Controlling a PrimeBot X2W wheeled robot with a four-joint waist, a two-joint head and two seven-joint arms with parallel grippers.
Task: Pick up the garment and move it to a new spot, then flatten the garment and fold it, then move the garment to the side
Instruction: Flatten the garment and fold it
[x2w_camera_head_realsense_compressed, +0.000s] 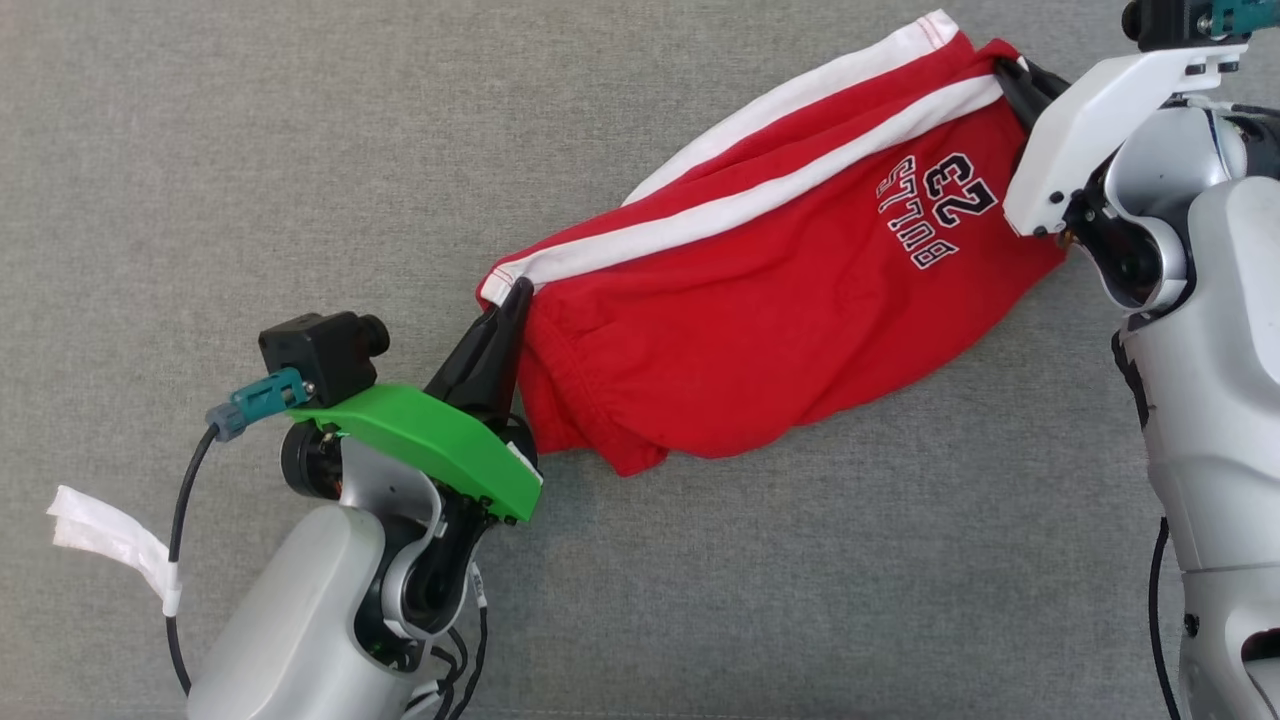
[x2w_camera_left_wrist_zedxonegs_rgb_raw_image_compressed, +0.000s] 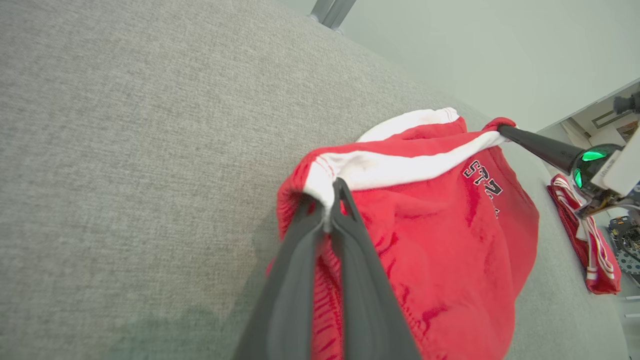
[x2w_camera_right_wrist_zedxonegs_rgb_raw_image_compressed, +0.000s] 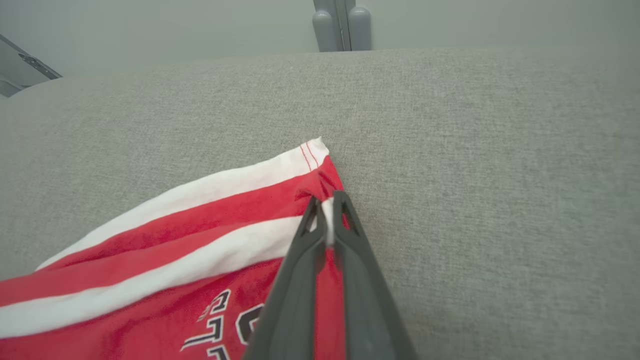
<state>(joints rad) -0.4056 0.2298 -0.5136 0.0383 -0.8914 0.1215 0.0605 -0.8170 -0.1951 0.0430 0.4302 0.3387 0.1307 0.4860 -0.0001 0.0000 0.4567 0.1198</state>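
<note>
Garment, red shorts with white stripes, hangs stretched between both pincers over the grey bench. Left pincer is clamped tight on the striped corner at the lower-left end. Right pincer is clamped tight on the opposite striped corner, upper right. The cloth sags between them, lettering facing up.

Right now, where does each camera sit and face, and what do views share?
Head view: from the head, down onto the grey surface; left gripper and right gripper pinch the red shorts.
Left wrist view: along its shut fingers to the shorts; right gripper beyond.
Right wrist view: along its fingers at the white stripe.
All share the shorts.
</note>
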